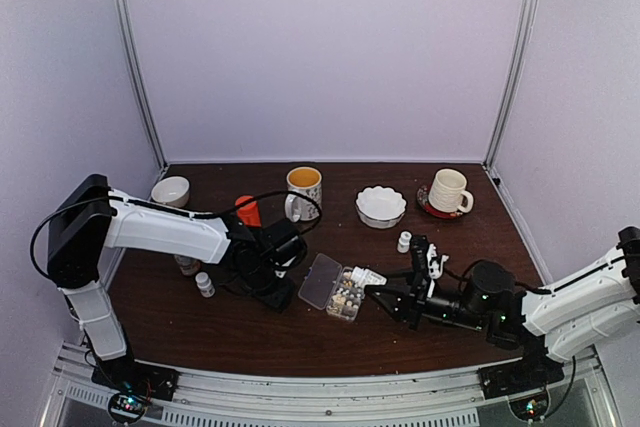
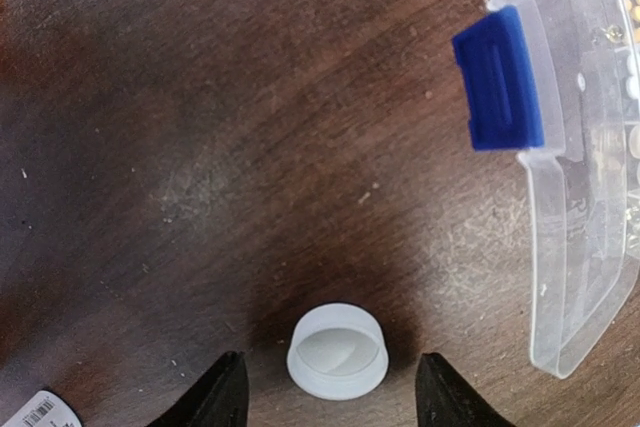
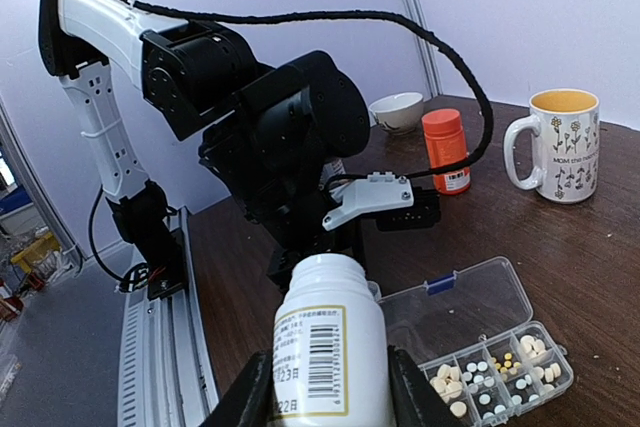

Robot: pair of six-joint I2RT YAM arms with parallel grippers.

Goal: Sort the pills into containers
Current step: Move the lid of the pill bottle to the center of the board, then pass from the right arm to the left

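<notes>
Clamped in right claw [image 3: 330, 392]: white barcode-labelled plastic bottle [image 3: 330, 337]. On dark brown surface [image 1: 250, 332], clear flat plastic organizer box [image 1: 320, 281], lid open. Around translucent white cap [image 2: 338, 347], left claw [image 2: 332, 372] spread, not touching. In its compartments [image 3: 500, 387], whitish and tan pills [image 3: 527, 345].

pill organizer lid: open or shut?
Open. The organizer's clear lid lies folded back flat beside the compartments, leaving the pills uncovered.
</notes>
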